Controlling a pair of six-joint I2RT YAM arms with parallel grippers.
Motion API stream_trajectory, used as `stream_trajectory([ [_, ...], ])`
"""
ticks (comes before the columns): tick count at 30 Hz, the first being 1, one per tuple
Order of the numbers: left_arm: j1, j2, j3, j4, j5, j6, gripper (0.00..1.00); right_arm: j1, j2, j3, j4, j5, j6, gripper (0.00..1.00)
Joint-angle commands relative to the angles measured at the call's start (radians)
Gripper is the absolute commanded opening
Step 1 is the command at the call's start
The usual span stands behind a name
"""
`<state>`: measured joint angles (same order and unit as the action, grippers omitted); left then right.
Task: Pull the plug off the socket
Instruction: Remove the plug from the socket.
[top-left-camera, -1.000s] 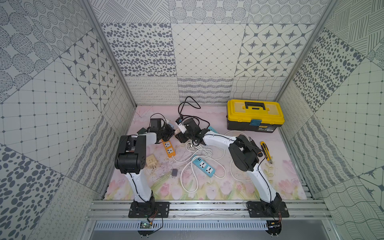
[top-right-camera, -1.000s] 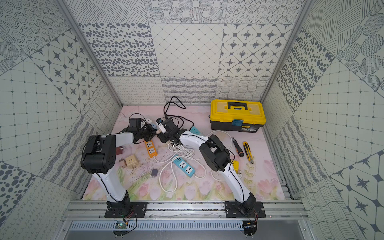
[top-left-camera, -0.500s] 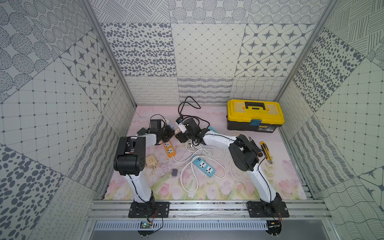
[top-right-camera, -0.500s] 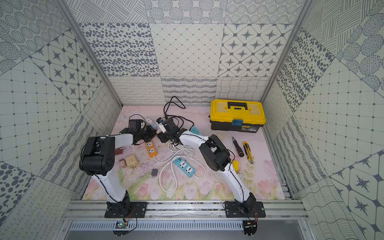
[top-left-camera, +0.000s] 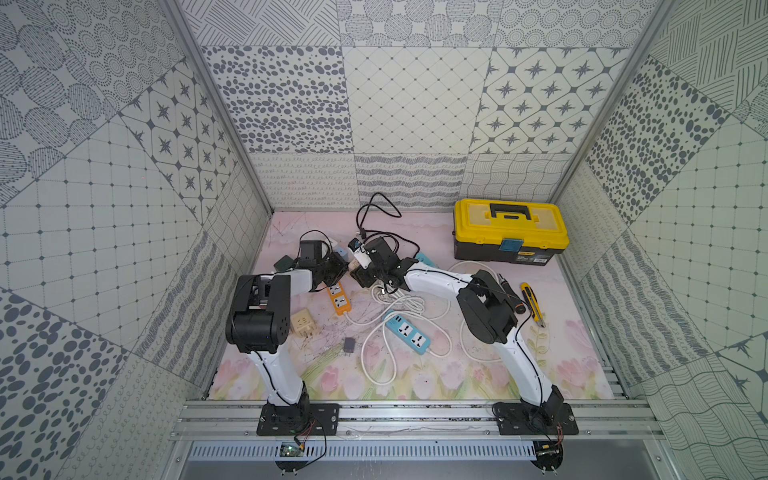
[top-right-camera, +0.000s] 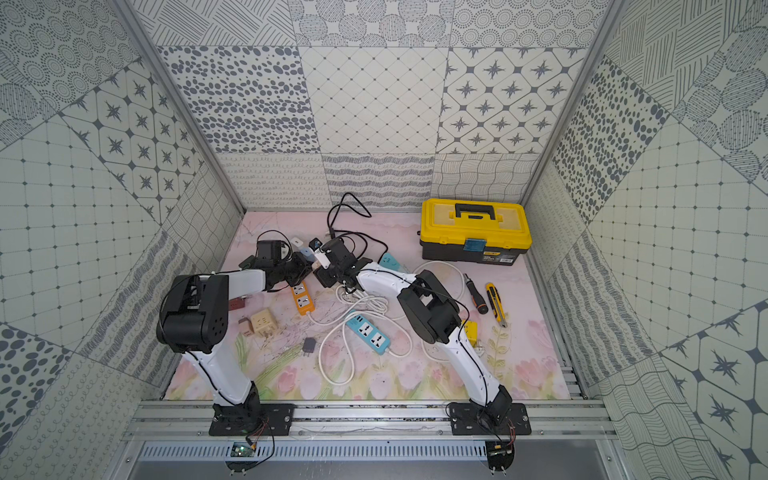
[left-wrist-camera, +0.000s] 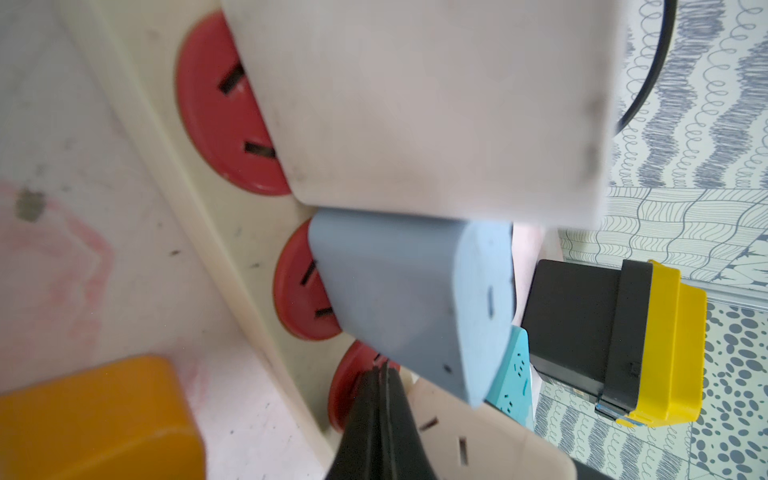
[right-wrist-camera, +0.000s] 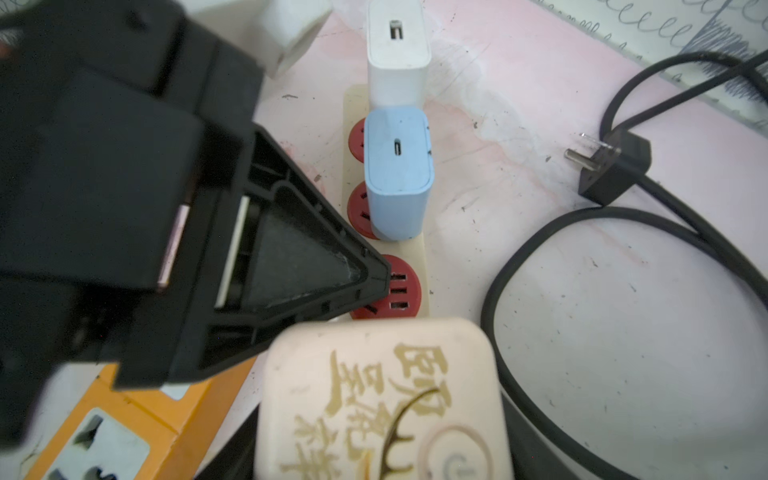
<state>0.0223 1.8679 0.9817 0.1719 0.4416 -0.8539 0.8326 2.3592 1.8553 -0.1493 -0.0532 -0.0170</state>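
A cream power strip (right-wrist-camera: 426, 249) with red sockets lies at the back of the mat. A white charger (right-wrist-camera: 398, 45) and a blue charger (right-wrist-camera: 397, 166) stand plugged into it. My right gripper (top-left-camera: 365, 266) is shut on a cream plug (right-wrist-camera: 382, 399) with gold lettering, at the strip's near end; dark fingers (right-wrist-camera: 232, 452) flank it. Its pins are hidden, so I cannot tell whether it still sits in the socket. My left gripper (left-wrist-camera: 382, 370) is shut, with its tips pressed on the strip at a red socket (left-wrist-camera: 347, 390) beside the plug (left-wrist-camera: 478, 440).
An orange power strip (top-left-camera: 340, 297) lies just in front of the grippers, and a blue one (top-left-camera: 407, 332) with looped white cord sits mid-mat. A loose black plug and cable (right-wrist-camera: 611, 166) lie beside the cream strip. A yellow toolbox (top-left-camera: 509, 228) stands back right, near a utility knife (top-left-camera: 532, 303).
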Motion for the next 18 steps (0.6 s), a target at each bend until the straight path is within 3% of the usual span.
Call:
stream_trajectory([
  [1,-0.006,0.038,-0.023,-0.386,-0.086,0.017,0.0,-0.07,-0.126,0.019,0.057,-0.121,0.211,0.0],
  [4,-0.006,0.034,-0.031,-0.38,-0.092,0.003,0.0,-0.056,-0.128,0.041,0.023,-0.165,0.224,0.0],
  [8,-0.002,0.042,-0.026,-0.377,-0.08,0.004,0.0,0.037,-0.104,0.074,-0.116,-0.015,-0.022,0.0],
  [12,0.0,0.036,-0.037,-0.36,-0.08,-0.002,0.0,0.041,-0.117,0.029,-0.098,0.071,-0.079,0.0],
  [14,0.0,0.034,-0.042,-0.355,-0.08,-0.003,0.0,0.017,-0.121,0.047,-0.113,0.038,-0.019,0.0],
  [18,0.0,0.034,-0.04,-0.36,-0.088,-0.019,0.0,-0.055,-0.135,0.093,-0.158,-0.137,0.262,0.0],
])
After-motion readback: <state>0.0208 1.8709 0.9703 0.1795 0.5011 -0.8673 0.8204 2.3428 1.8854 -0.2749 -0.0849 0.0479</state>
